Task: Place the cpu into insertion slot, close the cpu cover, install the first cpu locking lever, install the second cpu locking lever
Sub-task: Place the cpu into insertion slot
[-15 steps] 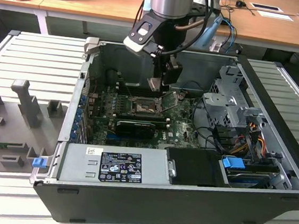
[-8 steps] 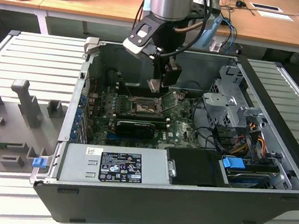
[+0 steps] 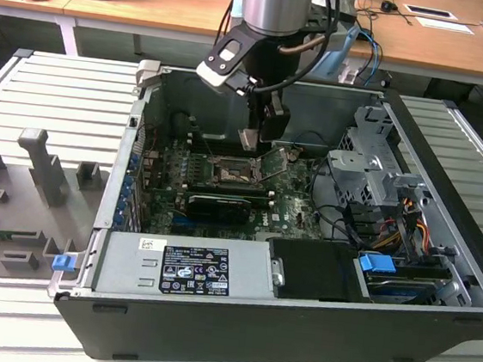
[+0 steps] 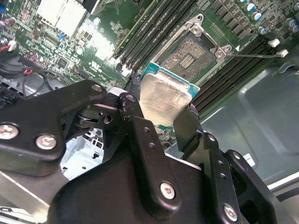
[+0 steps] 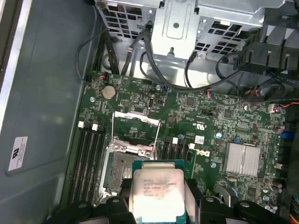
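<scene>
Hanging just above the insertion slot (image 4: 191,56), the cpu (image 4: 163,100) in the gripper (image 3: 259,139).

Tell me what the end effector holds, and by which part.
The end effector holds the cpu, clamped by two opposite side edges.

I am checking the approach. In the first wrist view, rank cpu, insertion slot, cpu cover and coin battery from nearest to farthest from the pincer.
1. cpu: held in the pincer.
2. insertion slot: just past the cpu.
3. cpu cover: open, behind the insertion slot.
4. coin battery: beyond the cpu cover, farthest.
</scene>
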Robot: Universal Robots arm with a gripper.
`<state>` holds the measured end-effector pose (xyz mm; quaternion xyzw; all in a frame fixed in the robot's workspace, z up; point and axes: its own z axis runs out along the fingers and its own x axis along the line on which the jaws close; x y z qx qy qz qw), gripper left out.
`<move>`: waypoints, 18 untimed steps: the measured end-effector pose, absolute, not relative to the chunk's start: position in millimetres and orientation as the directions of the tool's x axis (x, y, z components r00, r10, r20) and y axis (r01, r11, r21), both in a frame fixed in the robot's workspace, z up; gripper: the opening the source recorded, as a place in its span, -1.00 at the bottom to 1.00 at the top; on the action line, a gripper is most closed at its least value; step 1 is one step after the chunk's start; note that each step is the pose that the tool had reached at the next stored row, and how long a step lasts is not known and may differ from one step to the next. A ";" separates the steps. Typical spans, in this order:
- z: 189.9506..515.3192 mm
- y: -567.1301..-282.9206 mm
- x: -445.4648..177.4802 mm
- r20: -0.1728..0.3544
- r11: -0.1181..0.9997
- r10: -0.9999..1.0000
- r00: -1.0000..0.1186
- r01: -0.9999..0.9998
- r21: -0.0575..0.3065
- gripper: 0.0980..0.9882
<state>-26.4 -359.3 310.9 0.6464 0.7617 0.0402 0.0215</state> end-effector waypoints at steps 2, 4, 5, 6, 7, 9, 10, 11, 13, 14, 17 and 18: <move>310.5 -359.3 -26.4 0.019 0.146 0.989 -0.148 0.985 0.089 -0.04; 310.1 -359.2 -26.4 0.019 0.130 0.991 -0.133 0.987 0.089 -0.04; 309.7 -359.2 -26.4 0.019 0.115 0.993 -0.118 0.989 0.089 -0.04; 309.2 -359.2 -26.4 0.019 0.103 0.994 -0.105 0.991 0.089 -0.04; 307.8 -359.2 -26.4 0.019 0.096 0.995 -0.098 0.991 0.089 -0.04; 306.5 -359.2 -26.4 0.019 0.094 0.995 -0.096 0.992 0.089 -0.04; 306.0 -359.2 -26.4 0.019 0.093 0.995 -0.096 0.992 0.089 -0.04; 305.5 -359.2 -26.4 0.019 0.092 0.995 -0.094 0.992 0.089 -0.04; 304.8 -359.2 -26.4 0.019 0.091 0.996 -0.093 0.992 0.089 -0.04; 304.4 -359.2 -26.4 0.019 0.089 0.996 -0.091 0.992 0.089 -0.04; 303.2 -359.2 -26.4 0.019 0.085 0.996 -0.087 0.992 0.089 -0.04; 302.9 -359.2 -26.4 0.019 0.084 0.996 -0.086 0.992 0.089 -0.04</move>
